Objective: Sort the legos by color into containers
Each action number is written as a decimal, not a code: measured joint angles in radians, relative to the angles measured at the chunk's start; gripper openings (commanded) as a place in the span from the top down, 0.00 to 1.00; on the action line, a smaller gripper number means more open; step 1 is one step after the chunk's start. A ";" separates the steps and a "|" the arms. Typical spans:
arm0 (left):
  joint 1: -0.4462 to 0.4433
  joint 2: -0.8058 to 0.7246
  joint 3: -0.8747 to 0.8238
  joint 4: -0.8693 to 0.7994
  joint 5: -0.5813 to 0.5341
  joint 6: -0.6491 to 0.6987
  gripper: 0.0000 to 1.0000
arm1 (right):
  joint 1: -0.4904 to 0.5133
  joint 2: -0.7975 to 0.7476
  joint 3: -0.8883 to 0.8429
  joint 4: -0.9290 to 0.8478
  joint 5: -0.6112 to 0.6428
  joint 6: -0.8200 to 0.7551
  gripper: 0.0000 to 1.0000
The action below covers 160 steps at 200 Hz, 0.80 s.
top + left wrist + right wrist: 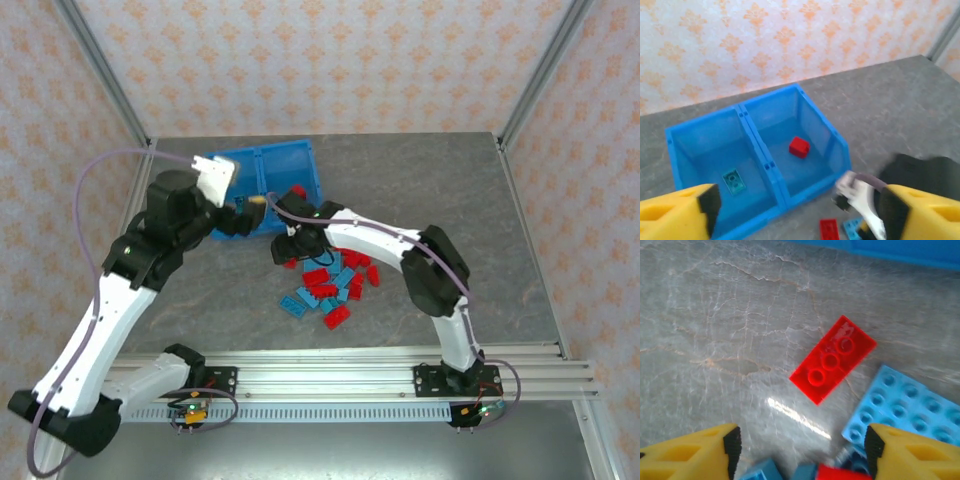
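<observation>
Where right claw (800,445) hangs, blue lego (905,405) flanks red lego (832,360)

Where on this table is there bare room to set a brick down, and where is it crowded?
Bare table lies right of the blue bin, up to the far-right corner, and between the left arm and the brick pile. Both bin compartments are nearly bare. Crowded: the pile itself, near the bin.

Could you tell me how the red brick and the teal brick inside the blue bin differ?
The red brick is bright red and blocky; the teal brick is pale blue-green and flat. In the left wrist view, the red brick lies in the right compartment of the bin, the teal brick in its left. Each lies alone, clear of the walls.
</observation>
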<state>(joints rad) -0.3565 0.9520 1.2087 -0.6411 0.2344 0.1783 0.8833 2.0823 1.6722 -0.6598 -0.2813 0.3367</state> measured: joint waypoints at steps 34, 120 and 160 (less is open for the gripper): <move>-0.050 -0.133 -0.167 -0.149 0.140 0.331 0.00 | 0.016 0.097 0.095 -0.044 0.074 0.088 0.38; -0.129 -0.175 -0.360 -0.253 0.221 0.708 0.00 | 0.031 0.171 0.185 -0.100 0.150 0.198 0.37; -0.135 -0.172 -0.406 -0.228 0.239 0.750 0.00 | 0.031 0.194 0.207 -0.108 0.159 0.255 0.40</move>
<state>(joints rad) -0.4911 0.7795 0.8024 -0.8692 0.4736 0.9283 0.9142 2.2765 1.8790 -0.7673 -0.1223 0.5915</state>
